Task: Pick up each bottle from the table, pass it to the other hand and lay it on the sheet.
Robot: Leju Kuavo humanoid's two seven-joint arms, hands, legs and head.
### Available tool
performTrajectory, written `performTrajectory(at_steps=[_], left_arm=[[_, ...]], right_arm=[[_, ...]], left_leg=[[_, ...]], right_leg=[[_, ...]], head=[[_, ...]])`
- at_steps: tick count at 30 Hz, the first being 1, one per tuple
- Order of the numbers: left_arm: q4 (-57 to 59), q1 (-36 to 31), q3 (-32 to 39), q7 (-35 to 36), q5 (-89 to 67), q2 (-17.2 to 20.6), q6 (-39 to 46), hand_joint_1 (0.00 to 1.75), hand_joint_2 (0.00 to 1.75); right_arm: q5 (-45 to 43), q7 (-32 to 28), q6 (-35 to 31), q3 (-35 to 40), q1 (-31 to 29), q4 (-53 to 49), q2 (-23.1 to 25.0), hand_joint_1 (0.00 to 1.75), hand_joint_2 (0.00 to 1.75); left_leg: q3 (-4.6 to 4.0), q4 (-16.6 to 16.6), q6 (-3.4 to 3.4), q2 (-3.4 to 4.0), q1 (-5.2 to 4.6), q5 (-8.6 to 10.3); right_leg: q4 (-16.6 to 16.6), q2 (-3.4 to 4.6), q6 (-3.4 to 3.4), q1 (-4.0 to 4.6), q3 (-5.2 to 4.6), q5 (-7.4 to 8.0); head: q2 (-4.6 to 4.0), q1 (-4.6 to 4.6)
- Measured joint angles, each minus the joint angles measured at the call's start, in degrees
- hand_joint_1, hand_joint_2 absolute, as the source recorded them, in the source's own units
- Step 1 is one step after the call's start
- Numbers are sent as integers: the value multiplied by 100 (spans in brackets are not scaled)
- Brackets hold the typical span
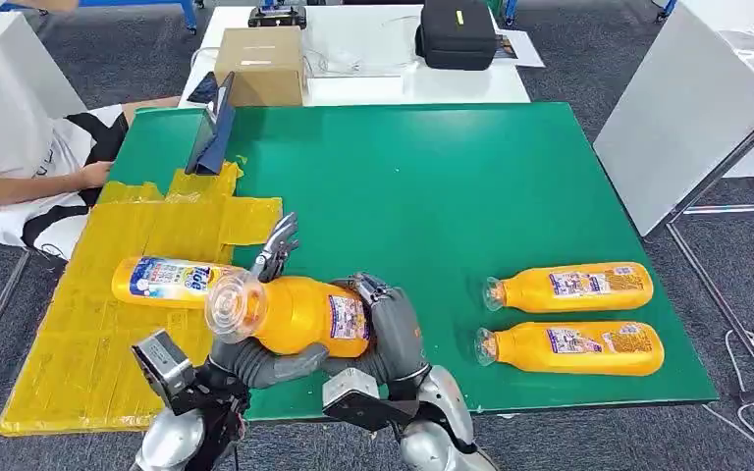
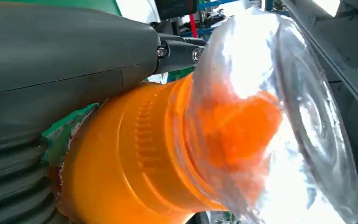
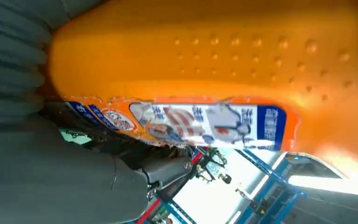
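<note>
An orange bottle [image 1: 299,314] with a clear cap [image 1: 234,304] hangs over the front of the green table [image 1: 432,186], cap toward the sheet. My right hand [image 1: 393,329] grips its label end [image 3: 214,56]. My left hand [image 1: 260,363] cups the neck end [image 2: 135,158], thumb underneath, while its fingers [image 1: 277,243] stretch out straight behind the bottle. Another orange bottle [image 1: 162,282] lies on the yellow sheet [image 1: 108,373]. Two more bottles [image 1: 569,287] [image 1: 574,348] lie side by side at the table's right front.
A person [image 1: 20,167] sits at the table's left, one hand by the sheet's far corner. A dark tablet stand [image 1: 211,132] is at the back left. Behind the table a white one carries a cardboard box [image 1: 260,67] and a black case [image 1: 457,34]. A white panel [image 1: 677,108] leans at the right.
</note>
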Motion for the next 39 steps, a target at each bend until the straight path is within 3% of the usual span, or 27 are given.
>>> performTrajectory(at_steps=[29,30,39], left_arm=[[203,-90,2,-26,173,-46,31,175,175],[203,-91,2,-26,175,-46,31,175,175],[210,-174,26,-142,3,-48,395,175,175]], right_arm=[[11,103,-94,48,-66,122,0,171,175],[9,103,-103,48,-66,122,0,0,175],[-48,-61,-566,33,-56,68,-2,0,175]], left_leg=[[-1,0,0,0,0,0],[-1,0,0,0,0,0],[-1,0,0,0,0,1]], right_leg=[[0,0,0,0,-1,0],[0,0,0,0,-1,0],[0,0,0,0,-1,0]], head=[[0,0],[0,0],[0,0]])
